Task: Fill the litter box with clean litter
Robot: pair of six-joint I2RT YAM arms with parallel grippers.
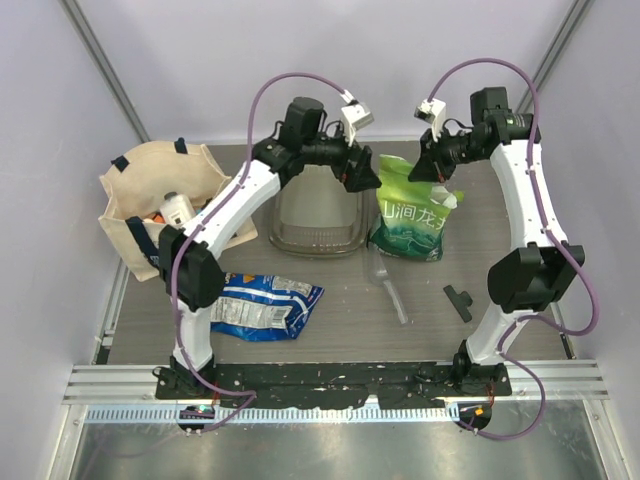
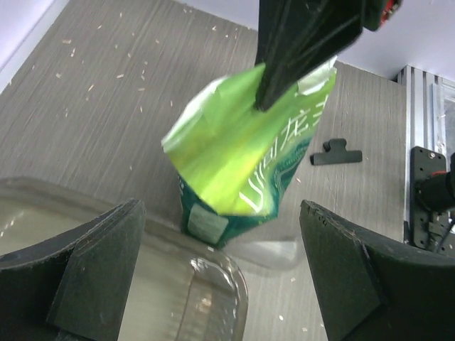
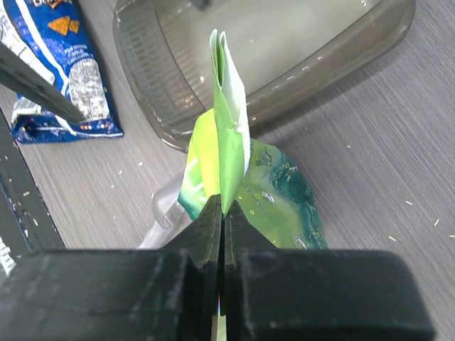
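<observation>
The right gripper (image 3: 222, 206) is clamped shut on the top edge of the green bag (image 2: 242, 156). It pinches the folded mouth flat, so the bag stands upright beneath it. The left gripper (image 2: 222, 263) hangs with its jaws spread wide and holds nothing. It faces the bag's other side, likely ready to take the far lip or the body for opening and tipping. The litter box (image 1: 315, 250) lies just below the left gripper and just beyond the bag from the right one, close against the bag's base. No litter shows in it; the litter is presumably inside the bag. A black clip (image 2: 335, 153) lies apart from the bag, so the mouth seems unsealed.
</observation>
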